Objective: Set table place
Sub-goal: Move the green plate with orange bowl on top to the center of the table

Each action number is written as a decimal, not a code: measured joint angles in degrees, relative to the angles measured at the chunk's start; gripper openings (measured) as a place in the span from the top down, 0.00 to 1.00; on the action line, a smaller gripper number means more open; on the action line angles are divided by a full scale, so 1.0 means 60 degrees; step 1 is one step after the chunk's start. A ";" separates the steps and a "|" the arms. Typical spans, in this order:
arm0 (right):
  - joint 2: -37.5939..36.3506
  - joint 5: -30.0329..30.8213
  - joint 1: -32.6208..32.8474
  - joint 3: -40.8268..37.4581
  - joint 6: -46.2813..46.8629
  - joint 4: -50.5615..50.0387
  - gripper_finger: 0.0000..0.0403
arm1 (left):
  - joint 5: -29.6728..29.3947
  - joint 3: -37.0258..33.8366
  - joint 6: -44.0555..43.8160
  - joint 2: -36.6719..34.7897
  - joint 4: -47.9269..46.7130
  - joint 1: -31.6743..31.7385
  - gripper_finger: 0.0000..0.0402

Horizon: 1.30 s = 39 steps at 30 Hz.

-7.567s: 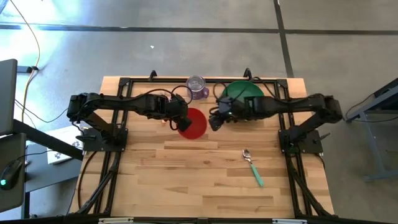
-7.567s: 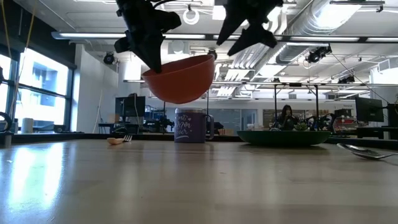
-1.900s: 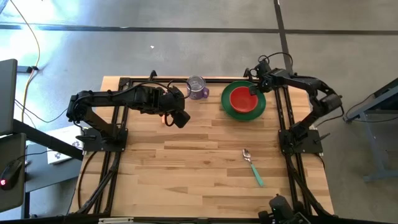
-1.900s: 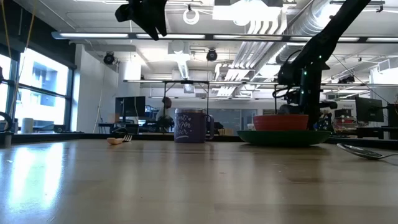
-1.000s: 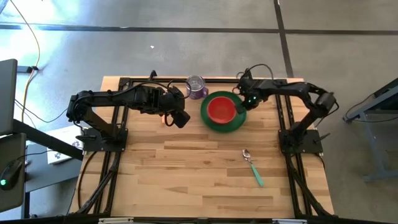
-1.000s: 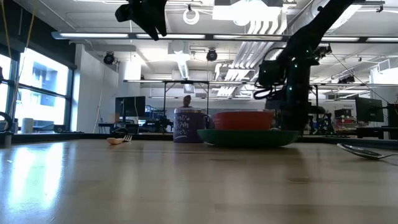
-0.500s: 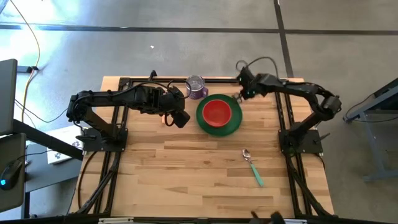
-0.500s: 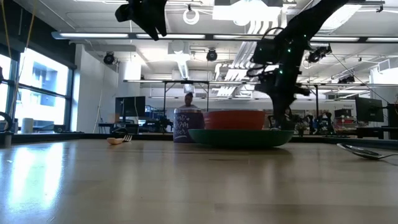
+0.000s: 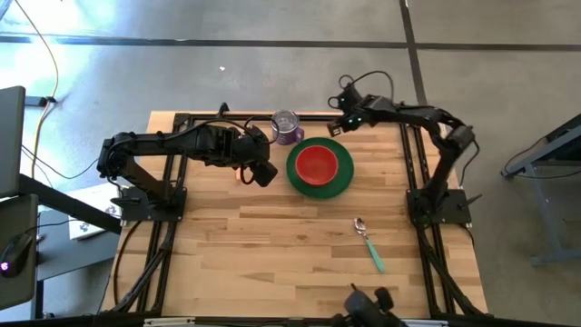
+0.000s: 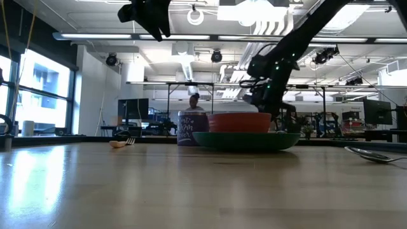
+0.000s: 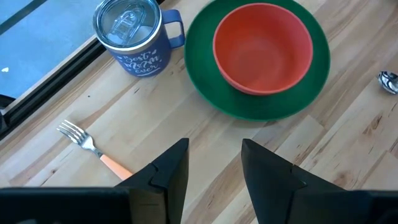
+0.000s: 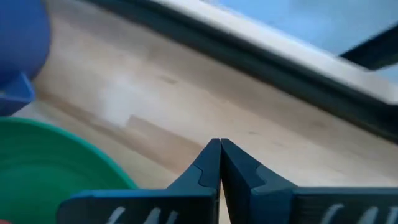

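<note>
The green plate (image 9: 320,187) lies on the table (image 9: 300,263) toward its far side, with the red bowl (image 9: 319,163) standing in it. The orange-handled fork (image 11: 93,152) lies on the wood under my left arm. The teal-handled spoon (image 9: 369,243) lies near the right. My left gripper (image 9: 265,175) hovers open above the table, left of the plate, with nothing between its fingers (image 11: 173,171). My right gripper (image 12: 219,163) is shut and hangs just beyond the plate's far rim (image 12: 56,155), apart from it.
A blue-purple lidded mug (image 9: 288,127) stands at the far edge, between the two grippers and close to the plate. The black frame rail (image 9: 236,116) runs along the far edge. Bare wood (image 9: 272,263) stretches across the near half.
My right gripper, shut, slid the plate with the bowl a little toward the table's left. It then rose off the plate's right rim and went toward the far edge and the mug. The plate has lain still for the last half second.
</note>
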 joint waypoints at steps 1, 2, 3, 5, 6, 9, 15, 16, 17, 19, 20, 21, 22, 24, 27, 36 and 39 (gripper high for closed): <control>0.0213 -0.0033 0.0106 0.0099 0.0013 0.0020 1.00 | 0.0000 0.0000 0.0000 0.0000 -0.0002 -0.0003 0.67; 0.0433 -0.0057 0.0215 0.0215 0.0013 0.0024 1.00 | 0.0001 0.0000 0.0000 0.0000 0.0000 -0.0001 0.67; 0.0659 -0.0142 0.0308 0.0346 0.0017 0.0042 1.00 | 0.0002 0.0000 0.0000 0.0000 -0.0004 -0.0002 0.67; 0.1063 -0.0278 0.0516 0.0652 0.0016 0.0031 1.00 | 0.0000 0.0000 0.0000 0.0000 -0.0004 -0.0002 0.67; 0.1271 -0.0353 0.0612 0.0872 0.0020 0.0052 1.00 | 0.0000 0.0000 0.0008 0.0000 -0.0004 -0.0002 0.67; 0.1795 -0.0379 0.0869 0.1523 -0.0004 0.0054 1.00 | 0.0000 0.0000 0.0036 0.0000 -0.0004 -0.0003 0.67; 0.2418 -0.0581 0.1329 0.2554 -0.0189 -0.0239 1.00 | 0.0001 0.0000 0.0036 0.0000 -0.0004 -0.0001 0.67; 0.2457 -0.0558 0.1391 0.2605 -0.0237 -0.0364 1.00 | 0.0003 0.0000 0.0036 0.0000 -0.0004 -0.0003 0.67; 0.2480 -0.0505 0.1447 0.2613 -0.0254 -0.0437 1.00 | 0.0000 0.0000 0.0036 0.0000 -0.0004 -0.0003 0.67; 0.2486 -0.0445 0.1510 0.2561 -0.0261 -0.0513 1.00 | 0.0003 0.0000 0.0036 0.0000 -0.0004 0.0000 0.67; 0.2483 -0.0449 0.1515 0.2521 -0.0261 -0.0613 1.00 | 0.0003 0.0000 0.0036 0.0000 -0.0004 -0.0003 0.67; 0.2483 -0.0442 0.1515 0.2497 -0.0261 -0.0831 1.00 | 0.0003 0.0000 0.0036 0.0000 -0.0004 -0.0002 0.67; 0.2483 -0.0435 0.1527 0.2468 -0.0261 -0.1133 1.00 | 0.0003 0.0000 0.0036 0.0000 -0.0005 -0.0002 0.67; 0.2490 -0.0422 0.1567 0.2447 -0.0261 -0.1597 1.00 | 0.0003 0.0000 0.0077 0.0000 -0.0004 0.0000 0.67; 0.2490 -0.0432 0.1791 0.2447 -0.0256 -0.1971 1.00 | 0.0003 0.0000 0.0160 0.0000 -0.0001 0.0000 0.67; 0.2490 -0.1146 0.3085 0.2447 0.0156 -0.2282 1.00 | 0.0003 0.0000 0.0215 0.0000 0.0004 0.0000 0.67; 0.2487 -0.1210 0.3547 0.2447 0.0309 -0.2286 1.00 | 0.0002 0.0000 0.0215 0.0000 0.0004 -0.0003 0.67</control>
